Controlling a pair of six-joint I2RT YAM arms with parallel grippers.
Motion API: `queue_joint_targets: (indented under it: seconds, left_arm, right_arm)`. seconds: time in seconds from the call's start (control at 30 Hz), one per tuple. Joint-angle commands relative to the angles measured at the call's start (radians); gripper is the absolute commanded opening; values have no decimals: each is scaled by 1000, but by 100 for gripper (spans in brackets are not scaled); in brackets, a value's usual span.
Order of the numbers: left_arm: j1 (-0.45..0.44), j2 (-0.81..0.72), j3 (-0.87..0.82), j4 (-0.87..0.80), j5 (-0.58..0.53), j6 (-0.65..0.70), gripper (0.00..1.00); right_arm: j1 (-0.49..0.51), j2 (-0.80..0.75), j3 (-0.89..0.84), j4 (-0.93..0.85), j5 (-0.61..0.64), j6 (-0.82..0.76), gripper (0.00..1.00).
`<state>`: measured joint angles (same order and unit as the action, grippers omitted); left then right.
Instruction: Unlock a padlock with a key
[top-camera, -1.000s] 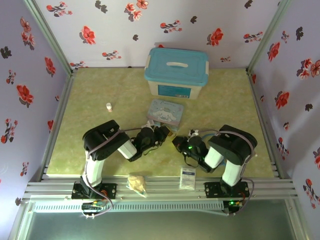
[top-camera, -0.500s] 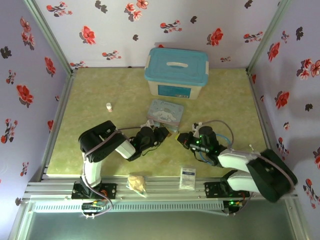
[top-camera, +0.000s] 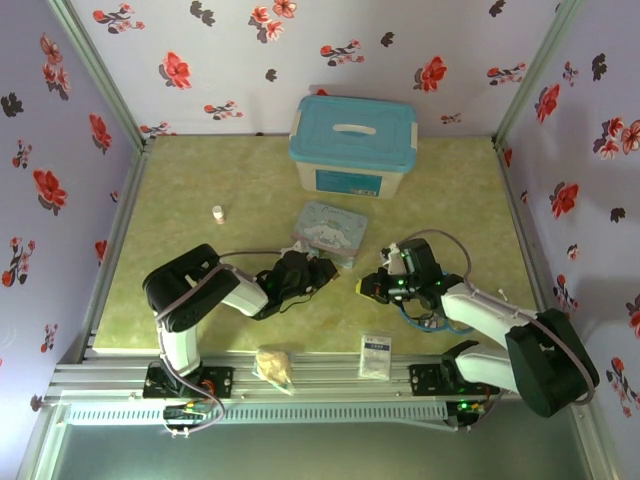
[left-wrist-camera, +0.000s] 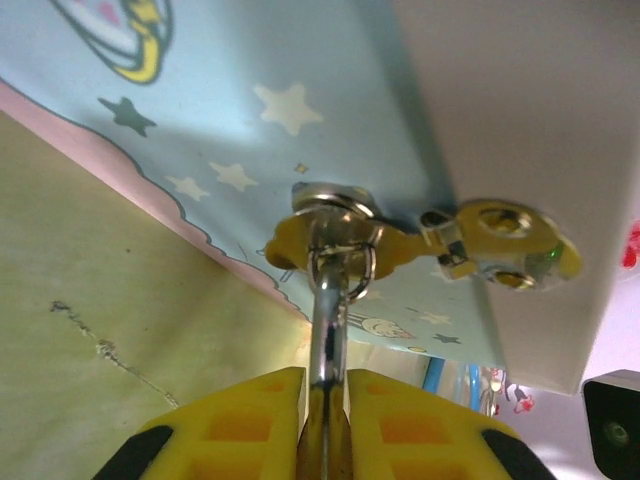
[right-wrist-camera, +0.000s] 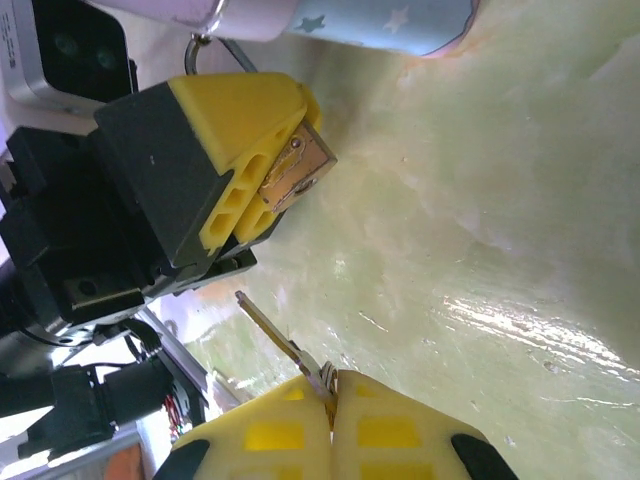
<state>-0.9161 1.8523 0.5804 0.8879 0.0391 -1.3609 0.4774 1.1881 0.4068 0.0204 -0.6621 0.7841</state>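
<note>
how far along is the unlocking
Done: jaws of the left gripper clamp the padlock; jaws of the right gripper clamp the key. In hand: the key's blade sticks out, short of the padlock, not inserted. Left: inserting and turning it.

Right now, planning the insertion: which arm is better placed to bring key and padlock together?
Right. The right gripper is shut on the key, blade pointing roughly toward the padlock. The left gripper clamps that padlock, so it probably should just hold steady.
</note>
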Motion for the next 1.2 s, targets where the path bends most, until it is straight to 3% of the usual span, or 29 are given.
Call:
queue_joint_targets:
  seconds: [0.0, 0.1, 0.17, 0.33, 0.5, 0.6, 0.93, 1.1, 1.17]
  left_arm:
    - [-1, -50, -2, -116, 14, 50, 10]
    - [-3, -123, -18, -186, -29, 87, 28]
    - [-4, -199, -39, -228, -76, 119, 36]
    - [-3, -403, -55, -314, -125, 308, 48]
    - [13, -506, -54, -210, 38, 522, 44]
    - [23, -507, -39, -155, 152, 549, 39]
    - [24, -487, -60, -55, 235, 528, 34]
    - [25, -477, -51, -89, 259, 531, 18]
    - [25, -474, -48, -97, 272, 529, 17]
  right_arm:
    - [-5, 10, 30, -24, -44, -66, 0]
    - [5, 13, 50, -2, -98, -109, 0]
    - [23, 10, 94, -83, -91, -171, 0]
    - [52, 19, 124, -33, -123, -170, 0]
    - [93, 19, 126, 145, -213, -84, 0]
    - [116, -11, 119, 247, -235, -25, 0]
    - [120, -46, 104, 294, -249, 13, 0]
    - [120, -54, 93, 297, -243, 16, 0]
    - [121, -55, 92, 297, -243, 15, 0]
